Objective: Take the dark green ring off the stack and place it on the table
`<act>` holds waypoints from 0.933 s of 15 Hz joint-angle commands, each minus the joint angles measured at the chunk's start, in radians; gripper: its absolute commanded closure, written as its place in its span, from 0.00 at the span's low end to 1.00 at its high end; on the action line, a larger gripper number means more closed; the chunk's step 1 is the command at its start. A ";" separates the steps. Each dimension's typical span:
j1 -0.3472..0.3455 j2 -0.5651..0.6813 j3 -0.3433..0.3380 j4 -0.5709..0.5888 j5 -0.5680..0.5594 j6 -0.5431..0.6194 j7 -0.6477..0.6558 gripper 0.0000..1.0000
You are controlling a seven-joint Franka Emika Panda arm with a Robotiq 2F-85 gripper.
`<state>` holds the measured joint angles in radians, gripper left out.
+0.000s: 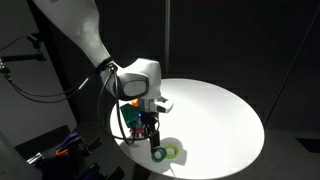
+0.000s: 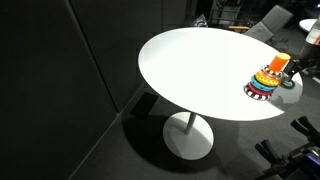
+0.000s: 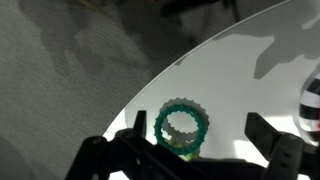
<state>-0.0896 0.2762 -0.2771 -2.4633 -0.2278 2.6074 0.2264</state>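
The dark green ring lies on the white table near its edge, partly over a paler yellow-green ring. In an exterior view the rings show as two green shapes in front of the gripper. My gripper is open just above the dark green ring, its fingers wide on either side and not touching it. In an exterior view my gripper hangs low over the table. The stack with its orange knob stands close by, and its edge shows in the wrist view.
The table's curved edge runs just beyond the rings, with grey carpet below. The table stands on a single pedestal. Dark equipment and cables sit beside the arm's base.
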 commanded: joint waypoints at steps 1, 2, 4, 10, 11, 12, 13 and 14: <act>-0.003 -0.085 0.028 0.015 0.025 -0.145 -0.027 0.00; -0.002 -0.105 0.032 0.018 0.016 -0.176 -0.019 0.00; -0.003 -0.155 0.044 0.022 0.007 -0.252 -0.013 0.00; -0.003 -0.319 0.108 0.018 0.028 -0.397 -0.026 0.00; -0.001 -0.343 0.121 0.018 0.034 -0.409 -0.031 0.00; 0.002 -0.370 0.136 0.017 0.039 -0.423 -0.035 0.00; 0.005 -0.394 0.150 0.019 0.047 -0.436 -0.040 0.00; 0.010 -0.420 0.165 0.021 0.063 -0.451 -0.048 0.00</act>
<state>-0.0875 -0.0604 -0.1438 -2.4395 -0.2076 2.2104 0.2191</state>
